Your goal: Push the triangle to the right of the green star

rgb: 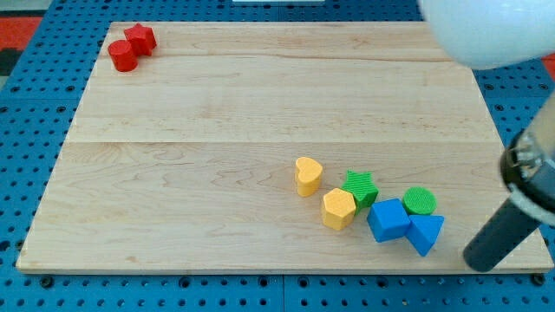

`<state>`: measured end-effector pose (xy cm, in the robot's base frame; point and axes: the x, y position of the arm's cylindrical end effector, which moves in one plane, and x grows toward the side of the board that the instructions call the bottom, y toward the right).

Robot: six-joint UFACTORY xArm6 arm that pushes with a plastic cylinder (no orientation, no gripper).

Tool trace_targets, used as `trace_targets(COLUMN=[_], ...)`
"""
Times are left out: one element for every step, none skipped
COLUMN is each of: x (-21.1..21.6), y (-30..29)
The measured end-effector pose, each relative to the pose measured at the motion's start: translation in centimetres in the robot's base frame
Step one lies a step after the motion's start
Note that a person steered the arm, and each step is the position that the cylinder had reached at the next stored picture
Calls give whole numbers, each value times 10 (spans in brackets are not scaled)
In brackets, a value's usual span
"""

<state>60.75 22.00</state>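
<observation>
The blue triangle (426,233) lies near the board's bottom right, touching a blue cube (388,219) on its left. The green star (360,188) sits up and left of them, against a yellow hexagon (338,209). A green cylinder (420,202) stands just above the triangle. My tip (479,259) is the lower end of the dark rod at the view's right, a short way right of and below the blue triangle, not touching it.
A yellow heart (308,175) lies left of the green star. A red star (140,37) and a red cylinder (123,55) sit at the board's top left corner. The wooden board (217,130) rests on a blue pegboard. A blurred white arm part (490,30) fills the top right.
</observation>
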Motion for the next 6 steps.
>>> trace_targets(x=[-40,-45,-41,-10,9,-27], y=[-13,-36,-36,-5,-1,-78])
